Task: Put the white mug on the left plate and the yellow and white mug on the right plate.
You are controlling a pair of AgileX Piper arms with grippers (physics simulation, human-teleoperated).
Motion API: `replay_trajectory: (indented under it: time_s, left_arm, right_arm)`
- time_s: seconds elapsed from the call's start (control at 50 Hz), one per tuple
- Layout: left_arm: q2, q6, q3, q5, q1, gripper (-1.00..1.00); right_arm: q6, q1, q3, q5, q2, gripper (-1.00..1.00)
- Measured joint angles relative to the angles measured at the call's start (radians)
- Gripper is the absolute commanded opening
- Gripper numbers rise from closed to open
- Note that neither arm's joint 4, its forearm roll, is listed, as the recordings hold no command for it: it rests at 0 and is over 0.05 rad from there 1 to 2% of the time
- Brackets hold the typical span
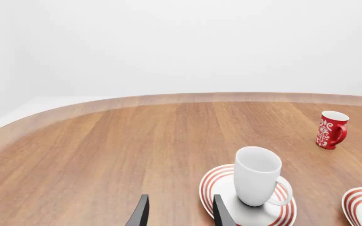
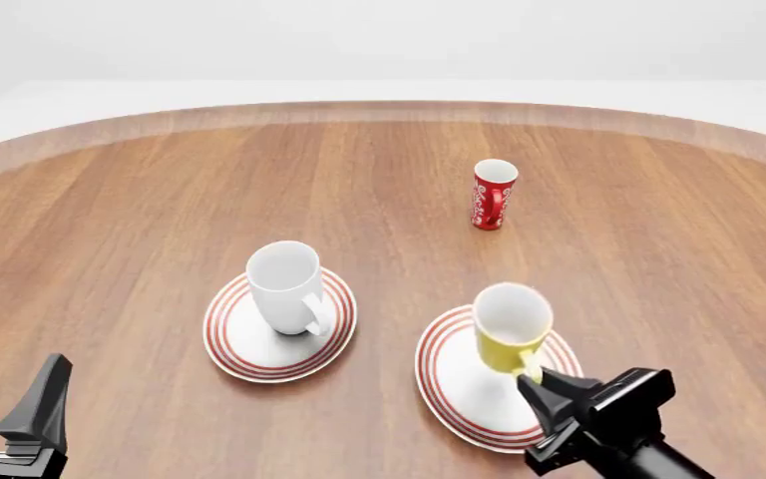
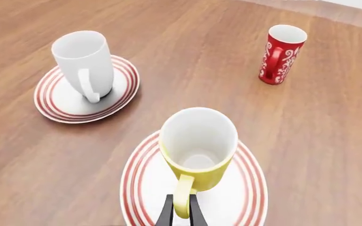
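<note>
While the white mug (image 2: 286, 285) stands upright on the left plate (image 2: 239, 354), the left gripper (image 2: 4, 399) sits well apart at the near left, its fingers spread and holding nothing. On the right plate (image 2: 453, 394) stands the yellow and white mug (image 2: 511, 326), its handle turned to the near side and clasped between the closed fingers of the right gripper (image 3: 181, 214). A red mug (image 2: 493, 194) stands farther back on the table (image 2: 144, 210).
</note>
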Motion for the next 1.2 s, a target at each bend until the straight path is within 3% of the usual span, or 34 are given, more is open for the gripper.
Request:
replay_trajectory:
  time_s: [0.36,0.68,0.7,0.96,1.2]
  left_arm:
    - [0.000,0.000,0.000,0.000,0.000,1.00]
    - [0.000,0.000,0.000,0.000,0.000,1.00]
    - [0.000,0.000,0.000,0.000,0.000,1.00]
    - [0.000,0.000,0.000,0.000,0.000,1.00]
    - [0.000,0.000,0.000,0.000,0.000,1.00]
  right_arm:
    - [-0.002,-0.006,0.000,-0.114,0.143,-1.00]
    - [-0.002,-0.012,0.000,-0.136,0.178,-1.00]
    - [-0.002,-0.012,0.000,-0.139,0.182,1.00]
    - [0.006,-0.012,0.000,-0.166,0.216,1.00]
    - [0.009,-0.010,0.000,-0.123,0.173,1.00]
